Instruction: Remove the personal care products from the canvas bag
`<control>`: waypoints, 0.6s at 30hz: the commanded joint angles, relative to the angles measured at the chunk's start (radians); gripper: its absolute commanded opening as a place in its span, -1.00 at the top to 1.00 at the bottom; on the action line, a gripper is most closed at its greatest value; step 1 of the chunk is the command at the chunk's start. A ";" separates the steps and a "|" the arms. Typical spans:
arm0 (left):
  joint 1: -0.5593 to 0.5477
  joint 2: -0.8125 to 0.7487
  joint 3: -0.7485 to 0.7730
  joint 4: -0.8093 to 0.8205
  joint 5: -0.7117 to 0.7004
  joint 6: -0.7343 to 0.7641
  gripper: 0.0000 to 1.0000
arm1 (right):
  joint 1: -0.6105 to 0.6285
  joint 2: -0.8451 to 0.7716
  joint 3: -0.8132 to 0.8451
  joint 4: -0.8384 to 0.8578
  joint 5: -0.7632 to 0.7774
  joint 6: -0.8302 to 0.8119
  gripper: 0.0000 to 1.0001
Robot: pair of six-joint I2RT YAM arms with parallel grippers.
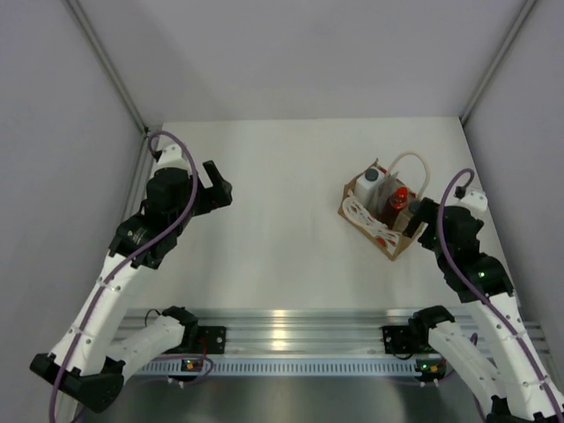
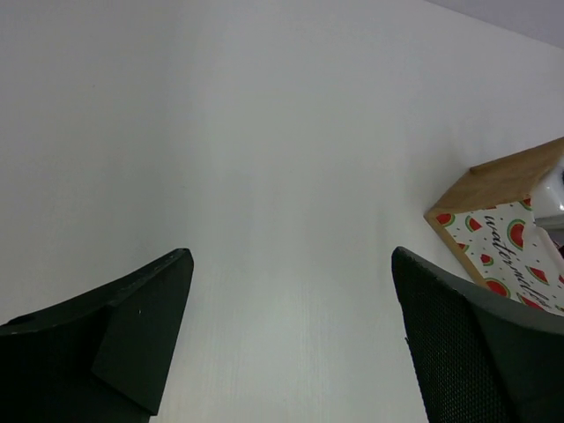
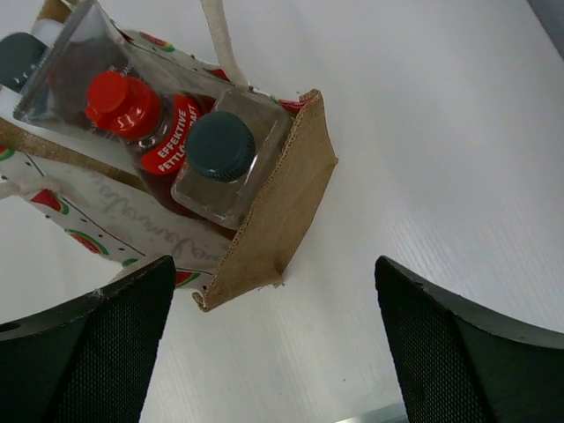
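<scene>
Canvas bag [image 3: 278, 207] upright on the desk's [image 1: 282, 176] right side, red bottle [image 3: 123, 106] labelled "EFFEKTIVE" and grey-capped clear bottle [image 3: 220, 145] inside, cursive "waterm…" on its side, right gripper [image 3: 273, 264] released just beside it, left gripper [image 2: 292, 254] likewise spread, well apart.

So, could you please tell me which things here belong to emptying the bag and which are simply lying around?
Part of the job: canvas bag; inside it, red bottle, clear bottle with grey cap, whitish bottle with dark cap.

Just there: table; aluminium rail at its near edge.
</scene>
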 commanded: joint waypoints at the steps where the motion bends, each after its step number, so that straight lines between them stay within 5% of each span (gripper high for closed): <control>1: -0.001 0.042 0.057 0.026 0.144 -0.042 -0.97 | -0.012 0.026 -0.006 -0.004 -0.039 0.068 -0.76; 16: -0.084 0.213 0.266 0.026 0.232 -0.001 -0.97 | -0.021 0.100 -0.198 0.183 -0.112 0.157 -0.18; 18: -0.116 0.276 0.322 0.026 0.229 -0.003 -0.96 | -0.021 0.103 -0.225 0.201 -0.135 0.160 0.02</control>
